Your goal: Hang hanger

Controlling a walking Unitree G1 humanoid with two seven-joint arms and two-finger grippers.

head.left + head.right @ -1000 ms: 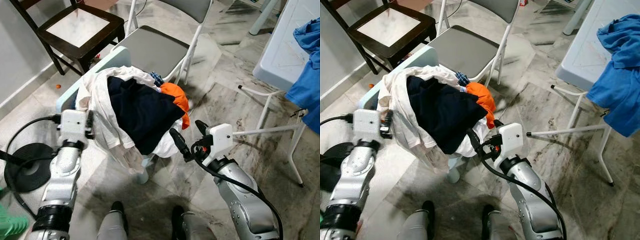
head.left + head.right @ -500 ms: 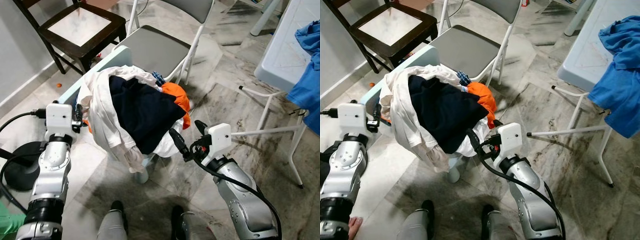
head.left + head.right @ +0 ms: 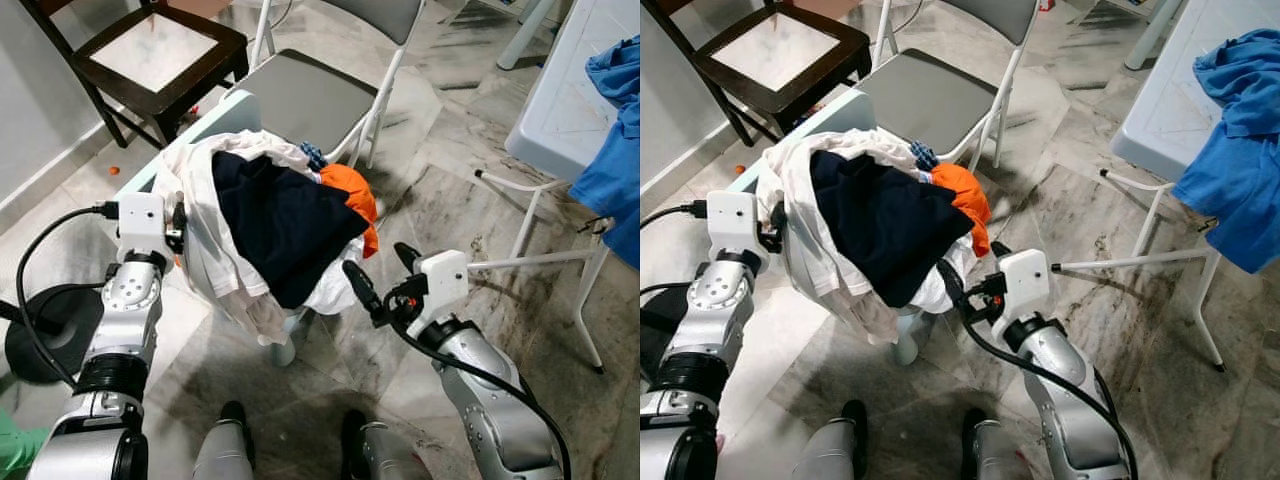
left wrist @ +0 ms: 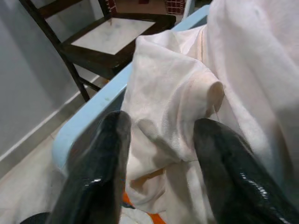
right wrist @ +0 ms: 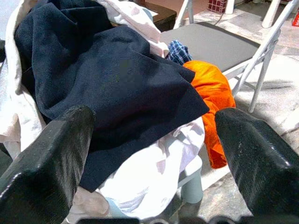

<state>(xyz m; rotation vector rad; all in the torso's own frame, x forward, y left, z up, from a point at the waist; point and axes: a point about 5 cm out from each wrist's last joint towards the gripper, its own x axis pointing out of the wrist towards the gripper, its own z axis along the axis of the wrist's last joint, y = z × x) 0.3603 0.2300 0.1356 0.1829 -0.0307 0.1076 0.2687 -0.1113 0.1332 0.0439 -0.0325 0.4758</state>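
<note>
A heap of clothes lies on a light blue plastic chair (image 3: 225, 110): a white shirt (image 3: 205, 250), a dark navy garment (image 3: 285, 225), an orange one (image 3: 352, 195) and a scrap of blue check. My left gripper (image 3: 178, 225) is pressed against the heap's left side. In the left wrist view its fingers (image 4: 100, 163) stand apart, open, with a fold of the white shirt (image 4: 177, 116) between them. My right gripper (image 3: 377, 262) hovers open at the heap's front right, a short way off, facing the navy garment (image 5: 117, 79).
A grey folding chair (image 3: 300, 95) stands just behind the heap, a dark wooden chair (image 3: 160, 55) at the back left. A white folding table (image 3: 570, 110) with blue cloth (image 3: 615, 160) is on the right. A black round base (image 3: 50, 335) with cable lies left.
My left gripper swung out to the left, then came back against the white shirt on the heap's side. The right gripper has stayed almost still.
</note>
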